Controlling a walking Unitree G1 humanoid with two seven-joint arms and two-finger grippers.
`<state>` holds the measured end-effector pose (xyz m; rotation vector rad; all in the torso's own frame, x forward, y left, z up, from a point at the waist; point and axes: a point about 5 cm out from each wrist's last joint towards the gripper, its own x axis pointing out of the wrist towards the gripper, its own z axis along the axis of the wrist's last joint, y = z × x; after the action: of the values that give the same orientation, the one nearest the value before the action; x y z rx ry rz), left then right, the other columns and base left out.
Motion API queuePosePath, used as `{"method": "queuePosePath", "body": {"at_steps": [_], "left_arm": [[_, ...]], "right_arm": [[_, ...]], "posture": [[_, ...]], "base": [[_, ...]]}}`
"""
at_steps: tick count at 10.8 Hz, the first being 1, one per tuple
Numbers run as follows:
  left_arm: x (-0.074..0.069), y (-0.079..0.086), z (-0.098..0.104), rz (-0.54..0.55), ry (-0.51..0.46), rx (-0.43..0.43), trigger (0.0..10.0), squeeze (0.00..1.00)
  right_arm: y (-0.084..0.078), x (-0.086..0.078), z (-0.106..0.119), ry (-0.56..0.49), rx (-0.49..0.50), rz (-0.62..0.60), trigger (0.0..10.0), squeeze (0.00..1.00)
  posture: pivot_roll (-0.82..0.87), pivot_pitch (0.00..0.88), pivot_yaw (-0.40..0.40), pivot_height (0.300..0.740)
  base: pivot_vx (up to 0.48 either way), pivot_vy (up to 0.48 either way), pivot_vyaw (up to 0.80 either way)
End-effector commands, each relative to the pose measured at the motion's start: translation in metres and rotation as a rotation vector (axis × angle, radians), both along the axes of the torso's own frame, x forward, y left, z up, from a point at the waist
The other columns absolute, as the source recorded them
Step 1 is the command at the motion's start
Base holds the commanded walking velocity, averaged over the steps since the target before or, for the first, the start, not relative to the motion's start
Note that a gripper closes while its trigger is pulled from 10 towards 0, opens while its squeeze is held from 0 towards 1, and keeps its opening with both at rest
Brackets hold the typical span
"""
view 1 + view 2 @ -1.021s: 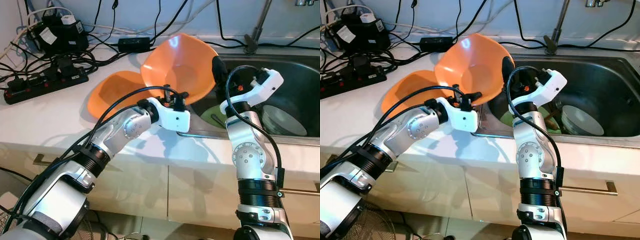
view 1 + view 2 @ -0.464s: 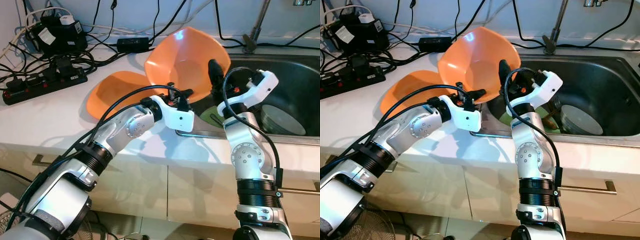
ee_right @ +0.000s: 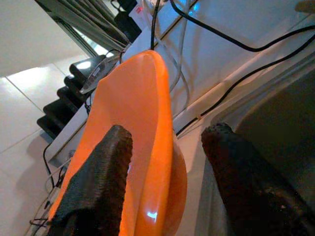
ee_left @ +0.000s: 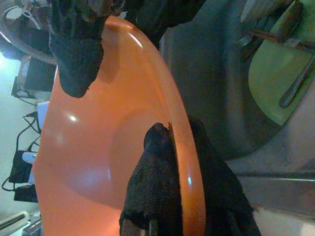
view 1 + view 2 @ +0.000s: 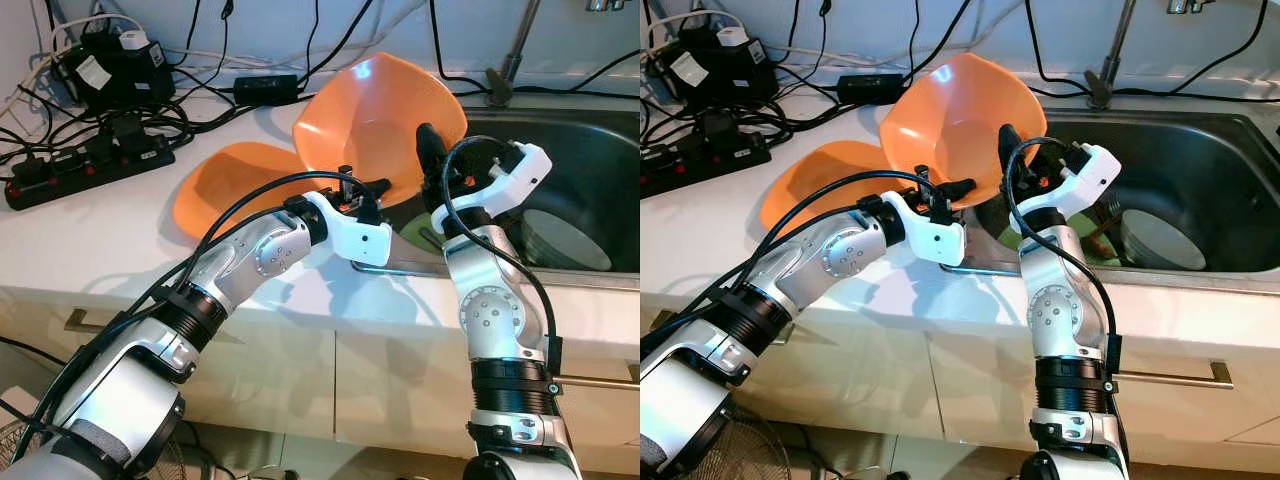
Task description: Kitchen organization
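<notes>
A large orange bowl [image 5: 378, 118] is tilted on edge over the corner where the counter meets the sink [image 5: 600, 150]. My left gripper [image 5: 368, 190] is shut on its lower rim; the left wrist view shows a black finger [image 4: 155, 187] on each side of the rim. My right gripper [image 3: 167, 142] is open and straddles the bowl's right rim, one finger [image 3: 101, 172] inside the bowl and the other [image 3: 236, 172] outside, with a gap. A second orange bowl [image 5: 225, 180] lies flat on the white counter, behind my left arm.
In the sink lie a green plate [image 5: 418, 228] with cutlery and a pale bowl [image 5: 565, 242]. A faucet [image 5: 512, 55] stands behind the sink. A black power strip [image 5: 90, 165], adapters and tangled cables crowd the counter's back left. The counter's front edge runs below my arms.
The left gripper carried the tilted bowl slightly right, toward the sink. The right gripper shifted left, and its fingers now straddle the bowl's right rim.
</notes>
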<state>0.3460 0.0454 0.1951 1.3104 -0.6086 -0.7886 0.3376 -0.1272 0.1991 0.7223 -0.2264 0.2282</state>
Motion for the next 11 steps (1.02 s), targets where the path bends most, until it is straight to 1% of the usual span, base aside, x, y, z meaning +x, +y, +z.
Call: {"method": "queuePosePath", "body": {"at_steps": [1, 8, 9, 10, 11], "left_arm": [[-0.0005, -0.0017, 0.0096, -0.015, -0.05, -0.018, 10.0, 0.0], [0.0011, 0.0011, 0.0076, -0.002, -0.074, 0.009, 10.0, 0.0], [0.0011, 0.001, 0.0078, -0.001, -0.073, 0.005, 10.0, 0.09], [0.0009, 0.001, 0.0077, -0.003, -0.063, -0.005, 10.0, 1.0], [0.0006, 0.0009, 0.0077, -0.004, -0.061, -0.008, 10.0, 1.0]], "right_arm": [[0.0033, 0.001, 0.0011, 0.0, -0.009, 0.01, 0.0, 0.0], [0.0039, 0.0012, 0.0, 0.005, -0.007, 0.008, 0.0, 0.0], [0.0041, 0.0012, -0.0002, 0.005, -0.007, 0.008, 0.0, 0.0], [0.0036, 0.0014, -0.0011, 0.008, -0.009, 0.004, 0.0, 0.0], [0.0031, 0.0013, -0.0019, 0.011, -0.009, -0.002, 0.0, 0.0]], "posture": [[0.02, 0.004, 0.07, 0.74], [0.02, 0.0, 0.068, 0.74], [0.02, 0.0, 0.069, 0.74], [0.02, 0.0, 0.069, 0.74], [0.02, 0.002, 0.07, 0.74]], "base": [[0.0, 0.0, 0.0], [0.0, 0.0, 0.0], [0.0, 0.0, 0.0], [0.0, 0.0, 0.0], [0.0, 0.0, 0.0]]}}
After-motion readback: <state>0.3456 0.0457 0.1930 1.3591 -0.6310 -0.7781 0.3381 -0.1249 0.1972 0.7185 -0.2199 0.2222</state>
